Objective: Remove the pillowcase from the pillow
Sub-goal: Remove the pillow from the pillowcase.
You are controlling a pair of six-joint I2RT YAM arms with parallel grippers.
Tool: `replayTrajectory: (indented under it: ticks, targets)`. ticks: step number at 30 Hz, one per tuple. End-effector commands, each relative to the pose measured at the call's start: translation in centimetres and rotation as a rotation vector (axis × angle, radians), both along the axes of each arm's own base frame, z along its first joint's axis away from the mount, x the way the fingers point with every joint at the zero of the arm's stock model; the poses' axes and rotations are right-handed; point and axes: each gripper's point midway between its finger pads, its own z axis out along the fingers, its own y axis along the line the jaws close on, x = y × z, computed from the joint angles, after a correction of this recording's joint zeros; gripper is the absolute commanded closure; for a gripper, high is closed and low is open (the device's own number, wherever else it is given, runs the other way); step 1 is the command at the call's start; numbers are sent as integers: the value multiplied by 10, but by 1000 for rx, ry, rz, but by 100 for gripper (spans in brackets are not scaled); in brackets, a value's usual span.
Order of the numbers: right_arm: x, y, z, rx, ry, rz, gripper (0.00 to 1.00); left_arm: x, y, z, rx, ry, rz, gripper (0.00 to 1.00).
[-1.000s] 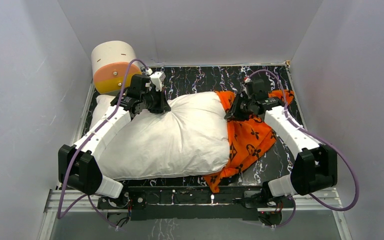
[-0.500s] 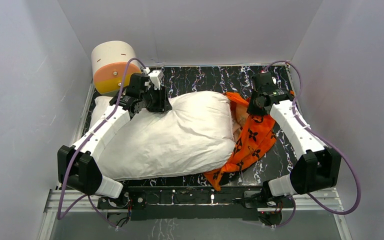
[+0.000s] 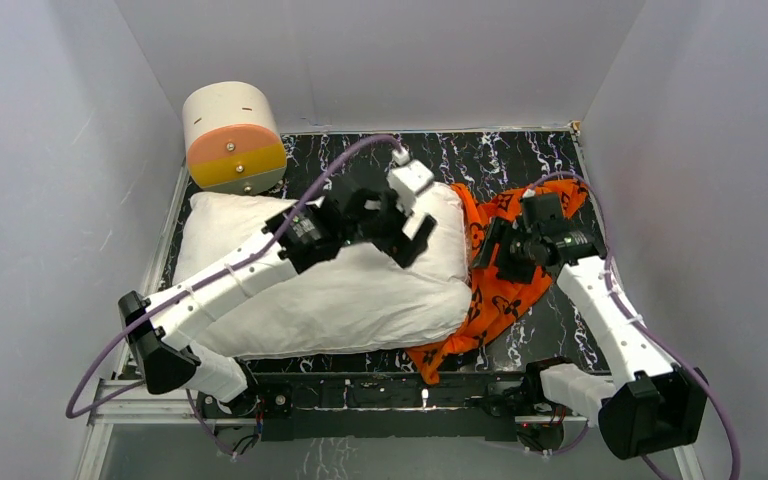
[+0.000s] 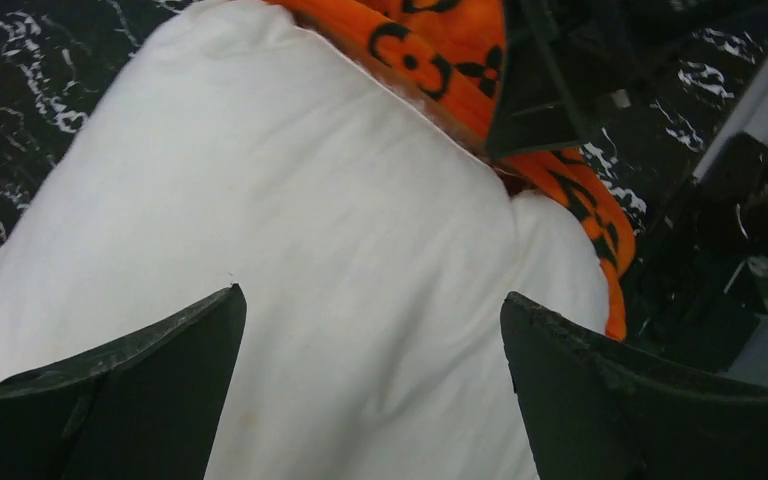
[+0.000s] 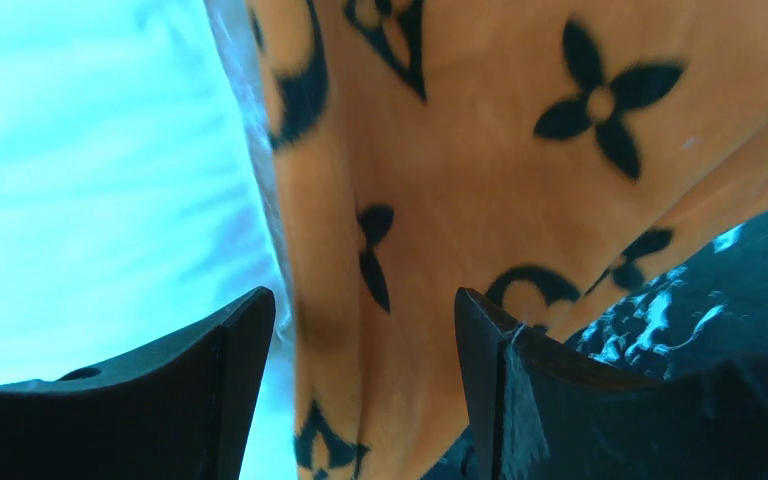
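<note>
Pillowcase (image 3: pixel 500 300) of plush orange, black monogram print, crumpled against right end of plump, faintly wrinkled white pillow (image 3: pixel 340 300) on black marbled table (image 3: pixel 480 155); left gripper (image 4: pixel 370 295) above pillow's right end, fingers wide apart, empty; right gripper (image 5: pixel 362 292) over orange folds, fingers apart, clamping nothing; a second ago both pinched shut, left at middle of pillow's back edge.

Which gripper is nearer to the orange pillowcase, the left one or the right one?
Right. The right gripper hangs open directly over the pillowcase. The left gripper is open over the pillow, to the left of the pillowcase.
</note>
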Motion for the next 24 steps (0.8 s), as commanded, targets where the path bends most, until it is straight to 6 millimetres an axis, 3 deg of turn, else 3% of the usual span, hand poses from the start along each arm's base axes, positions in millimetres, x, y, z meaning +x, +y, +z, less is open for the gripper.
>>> replayTrajectory:
  ticks: [1, 3, 4, 5, 8, 10, 11, 12, 13, 14, 15, 16, 20, 24]
  targets:
    - [-34, 23, -13, 184, 59, 22, 26, -37, -18, -22, 173, -92, -180, 2]
    - [-51, 28, -25, 246, 87, 7, 26, -59, -26, -37, 194, -57, -272, 2]
    - [-65, 29, -40, 293, 97, -18, 31, -90, -30, -67, 221, 45, -393, 2]
    - [-65, 29, -44, 302, 92, -41, 41, -103, -32, -82, 243, 91, -451, 2]
    - [-54, 13, -51, 239, 71, -165, 79, -121, -36, -119, 335, 167, -503, 2]
    - [-36, -5, -41, 160, 6, -270, 91, -129, -47, -130, 339, 170, -529, 2]
    - [-27, -13, -32, 131, -32, -312, 92, -119, -45, -150, 418, 131, -487, 2]
    - [-23, -14, -25, 131, -52, -323, 93, -107, -38, -165, 493, 98, -434, 9]
    - [-16, -21, -18, 107, -88, -350, 93, -95, -28, -178, 564, 74, -365, 23]
    - [-10, -27, -11, 81, -126, -371, 95, -86, -16, -195, 656, 65, -324, 54]
    - [-1, -51, -3, -37, -175, -428, 97, -78, -13, -195, 688, 60, -285, 90]
    - [4, -69, 3, -133, -196, -470, 98, -72, -12, -190, 679, 54, -257, 100]
    - [13, -126, 31, -448, -252, -598, 99, -46, -14, -152, 550, 39, -159, 100]
    - [19, -154, 53, -634, -267, -642, 99, -10, -15, -82, 276, 24, -77, 100]
